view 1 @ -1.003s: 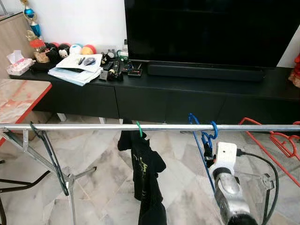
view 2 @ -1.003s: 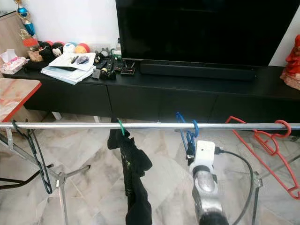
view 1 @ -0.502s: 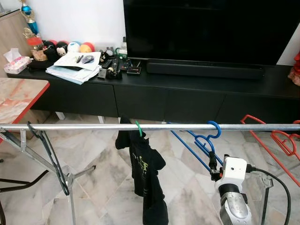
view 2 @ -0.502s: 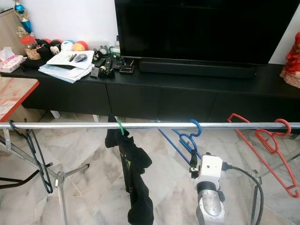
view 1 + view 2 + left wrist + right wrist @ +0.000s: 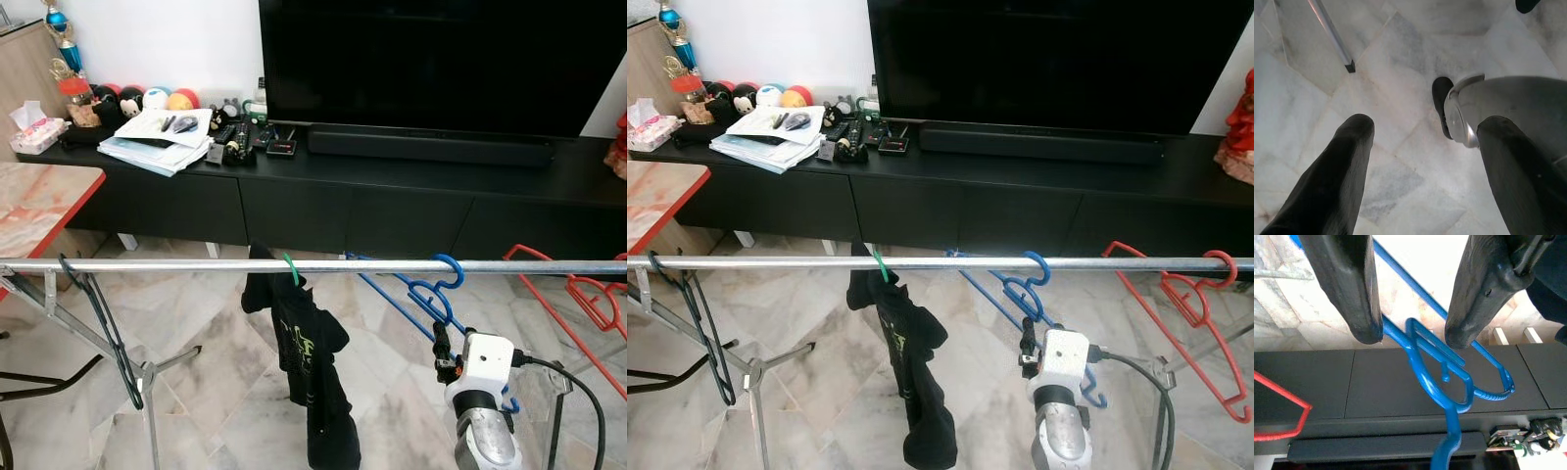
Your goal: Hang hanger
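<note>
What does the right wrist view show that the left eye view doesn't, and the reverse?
Right wrist view: its two black fingers spread open on either side of the blue hanger, whose neck sits between the tips.

Left eye view: the hanger's hook over the metal rail, a black garment on a green hook, a black hanger and a red hanger.

Both: the blue hanger, the black TV cabinet and marble floor.

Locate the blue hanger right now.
The blue hanger hooks over the metal rail, right of the black garment and left of the red hanger, directly above the open right gripper.
</note>
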